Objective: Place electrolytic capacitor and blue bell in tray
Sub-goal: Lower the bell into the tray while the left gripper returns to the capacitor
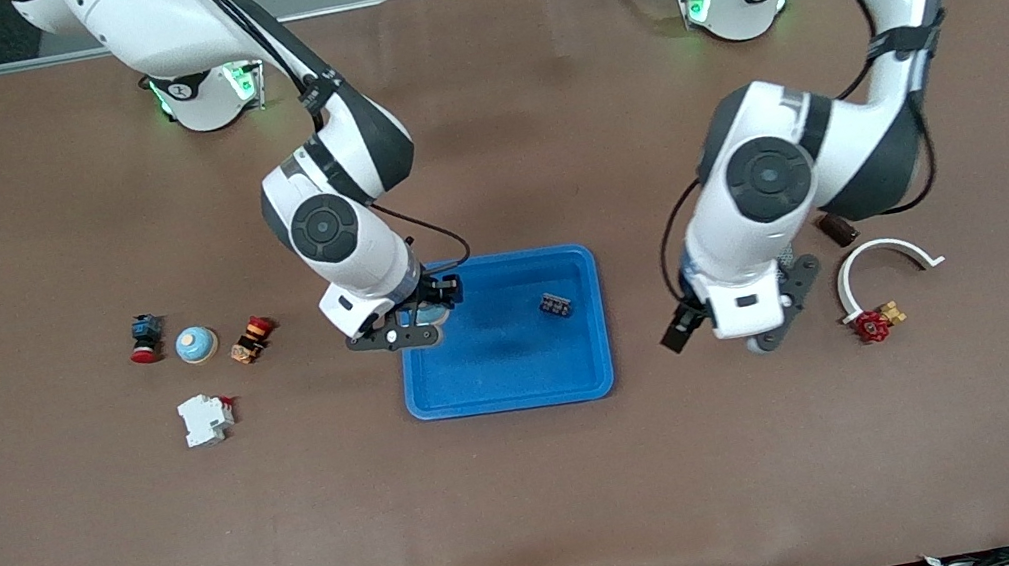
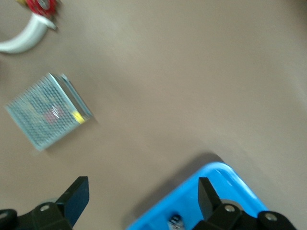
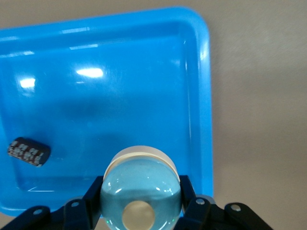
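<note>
The blue tray [image 1: 510,383] lies mid-table. In it, toward the left arm's end, rests the electrolytic capacitor [image 1: 555,305], a small dark cylinder with pale print [image 3: 29,151], also glimpsed in the left wrist view [image 2: 175,221]. My right gripper [image 1: 415,322] is over the tray's rim [image 3: 204,96] at the right arm's end, shut on the blue bell [image 3: 141,187], a light blue dome with a tan centre. Only a sliver of that bell [image 1: 430,313] shows from the front. My left gripper [image 2: 141,184] stands open and empty above bare table beside the tray [image 2: 230,182], over [image 1: 754,324].
A grey mesh box [image 2: 48,111] lies under the left arm. Near it are a white curved piece [image 1: 881,264], a red part [image 1: 873,325] and a brown piece [image 1: 837,228]. At the right arm's end: a second pale blue dome [image 1: 195,345], two red-capped switches [image 1: 146,338] [image 1: 252,338], a white breaker [image 1: 206,417].
</note>
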Robot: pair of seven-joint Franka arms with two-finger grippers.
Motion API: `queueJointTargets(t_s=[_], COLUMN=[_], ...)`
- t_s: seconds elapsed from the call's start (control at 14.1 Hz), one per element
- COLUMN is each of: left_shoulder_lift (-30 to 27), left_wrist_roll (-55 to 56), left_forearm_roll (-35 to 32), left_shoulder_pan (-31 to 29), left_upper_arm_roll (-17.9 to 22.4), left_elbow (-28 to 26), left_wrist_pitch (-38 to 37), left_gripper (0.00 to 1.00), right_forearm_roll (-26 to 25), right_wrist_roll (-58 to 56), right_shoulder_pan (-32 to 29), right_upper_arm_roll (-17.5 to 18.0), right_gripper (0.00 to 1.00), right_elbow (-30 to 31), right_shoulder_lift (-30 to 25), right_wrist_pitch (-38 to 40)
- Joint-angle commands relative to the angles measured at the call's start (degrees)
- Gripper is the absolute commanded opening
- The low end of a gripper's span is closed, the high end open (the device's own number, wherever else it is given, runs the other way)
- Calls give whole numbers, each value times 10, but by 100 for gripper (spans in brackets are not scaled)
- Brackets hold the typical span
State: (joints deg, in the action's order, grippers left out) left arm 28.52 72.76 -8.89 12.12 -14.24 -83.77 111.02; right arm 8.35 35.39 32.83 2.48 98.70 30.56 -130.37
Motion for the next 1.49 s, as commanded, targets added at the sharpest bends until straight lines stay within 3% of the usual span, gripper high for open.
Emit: queueJointTargets(t_s=[0.0,0.35,0.71,1.06,1.42], left_shoulder_lift=[-37,-59,-77,-104,-97], left_wrist_roll=[-80,-197,-266,-319,-366], left_forearm_roll=[-12,-13,-23,-28,-28], left_shoulder_pan=[-37,-120,-183,-213,-248], left_upper_arm_roll=[-2,-3,-3,-4,-4], left_elbow=[-26,-69,-105,-158,-170], left_wrist_pitch=[-35,-46,-46,-45,-41], left_gripper=[100,100,100,100,100], right_forearm_roll=[3,-1,-54,-59,-59], right_wrist_roll=[20,32,84,88,88], right_shoulder_pan=[26,40,51,57,57], right_upper_arm_roll=[-8,-12,-17,-20,-20], right_gripper=[44,44,44,44,45], right_elbow=[14,15,15,15,15], right_shoulder_lift=[13,48,69,80,81], right_wrist_pitch=[-31,-65,-84,-95,-96])
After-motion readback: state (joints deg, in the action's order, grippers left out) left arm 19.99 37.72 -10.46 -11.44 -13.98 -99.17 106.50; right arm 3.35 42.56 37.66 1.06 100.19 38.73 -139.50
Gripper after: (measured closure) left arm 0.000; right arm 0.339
